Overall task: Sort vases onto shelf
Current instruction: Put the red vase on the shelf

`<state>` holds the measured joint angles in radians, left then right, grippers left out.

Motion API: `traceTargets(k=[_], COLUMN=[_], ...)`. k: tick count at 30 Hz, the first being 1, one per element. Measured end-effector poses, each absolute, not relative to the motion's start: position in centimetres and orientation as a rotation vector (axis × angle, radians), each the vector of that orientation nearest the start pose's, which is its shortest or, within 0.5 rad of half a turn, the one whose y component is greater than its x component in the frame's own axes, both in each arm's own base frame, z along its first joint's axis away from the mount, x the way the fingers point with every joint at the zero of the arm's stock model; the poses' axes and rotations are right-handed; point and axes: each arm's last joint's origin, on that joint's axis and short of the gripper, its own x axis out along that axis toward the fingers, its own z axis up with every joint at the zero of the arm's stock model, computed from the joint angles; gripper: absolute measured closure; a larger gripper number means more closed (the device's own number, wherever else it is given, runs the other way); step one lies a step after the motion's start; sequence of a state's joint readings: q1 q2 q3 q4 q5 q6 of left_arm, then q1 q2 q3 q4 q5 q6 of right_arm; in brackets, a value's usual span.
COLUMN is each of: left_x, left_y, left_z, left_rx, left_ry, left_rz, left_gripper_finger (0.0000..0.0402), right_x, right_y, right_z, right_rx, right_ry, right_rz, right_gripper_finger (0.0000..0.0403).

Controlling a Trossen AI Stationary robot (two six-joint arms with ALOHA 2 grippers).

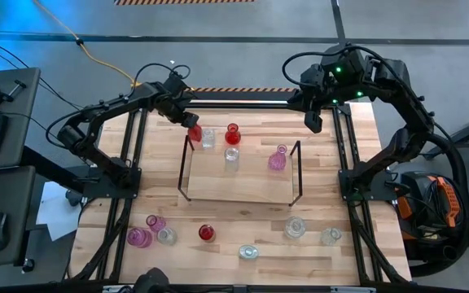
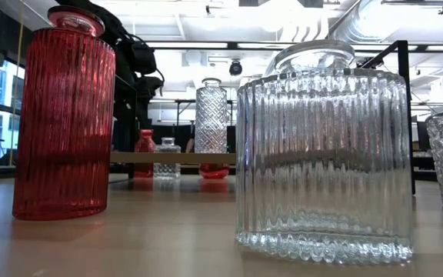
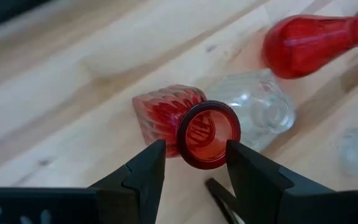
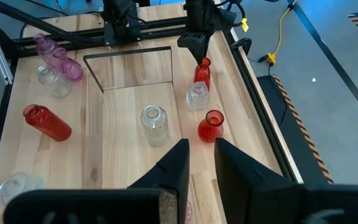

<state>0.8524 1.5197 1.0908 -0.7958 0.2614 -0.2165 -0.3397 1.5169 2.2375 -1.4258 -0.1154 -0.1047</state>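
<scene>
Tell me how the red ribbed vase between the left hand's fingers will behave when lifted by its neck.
The red ribbed vase looks like glass, so probably rigid, smooth and breakable under a hard squeeze. The left hand brackets only its round neck, so it may slip or swing. Its body is wider than the neck, so it should stand steadily once set down.
</scene>
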Motion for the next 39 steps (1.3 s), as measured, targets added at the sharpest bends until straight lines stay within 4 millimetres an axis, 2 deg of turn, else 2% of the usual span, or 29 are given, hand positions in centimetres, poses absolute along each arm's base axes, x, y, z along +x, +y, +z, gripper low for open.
traceTargets(k=[23, 39], left_x=[18.9, 20.5], left_y=[21.7, 20.9], left_z=[23.0, 22.8], left_rx=[-0.870, -0.787], left_ry=[0.981, 1.004], left_rz=[0.639, 0.664], left_gripper_finger=[0.0243, 0.0243], right_x=[21.2, 21.2], right_y=[-7.1, -7.1], right_z=[51.1, 51.1], right_rx=[0.063, 0.059], right_ry=[0.698, 0.698], right_rz=[-0.180, -0.178], right_gripper_finger=[0.0346, 0.0346])
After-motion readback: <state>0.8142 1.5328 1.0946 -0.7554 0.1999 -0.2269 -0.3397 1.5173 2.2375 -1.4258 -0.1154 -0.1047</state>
